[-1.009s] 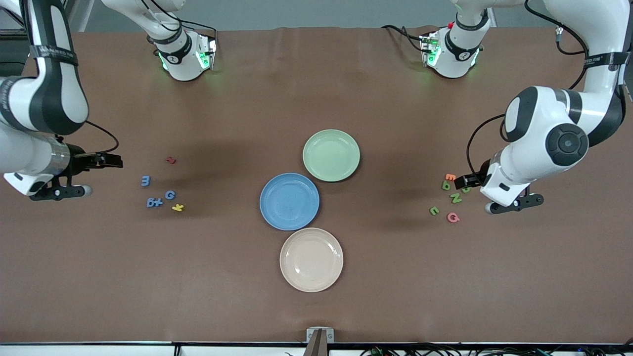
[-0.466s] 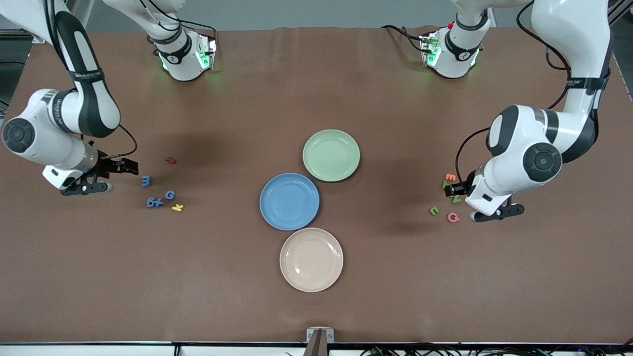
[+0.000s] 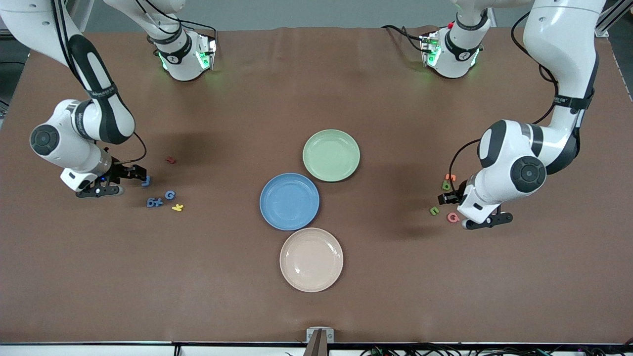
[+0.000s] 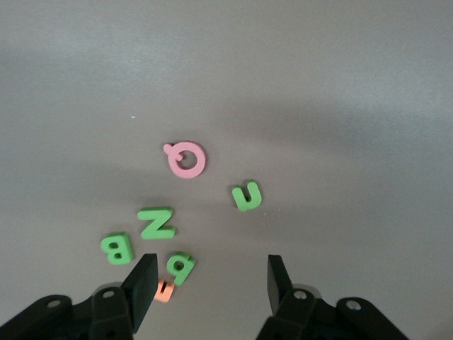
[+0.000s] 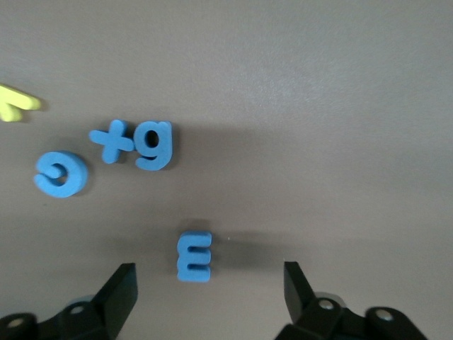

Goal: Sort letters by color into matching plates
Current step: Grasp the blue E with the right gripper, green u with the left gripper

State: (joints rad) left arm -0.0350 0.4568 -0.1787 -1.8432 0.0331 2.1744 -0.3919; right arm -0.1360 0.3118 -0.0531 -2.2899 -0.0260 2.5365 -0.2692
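Several blue letters lie toward the right arm's end of the table: an E [image 5: 194, 256], a g [image 5: 153, 144], a plus [image 5: 112, 140] and a round one [image 5: 61, 174]. My right gripper [image 5: 207, 283] hangs open low over the E [image 3: 146, 181]. Toward the left arm's end lie green letters: B [image 4: 117, 248], Z [image 4: 156, 222], a small b [image 4: 180, 266] and u [image 4: 246, 196]. My left gripper [image 4: 211, 280] is closing above the orange letter beside the small b. The blue plate [image 3: 289, 201] and green plate [image 3: 331, 155] are mid-table with nothing in them.
A beige plate [image 3: 311, 259] sits nearer the front camera than the blue one. A pink letter [image 4: 186, 159] and an orange one [image 4: 165, 290] lie among the green letters. A yellow letter [image 3: 178, 207] and a red one [image 3: 170, 160] lie by the blue ones.
Both arms have swung inward and down. The right gripper has come up to the blue letters and the left gripper has moved over the green ones.
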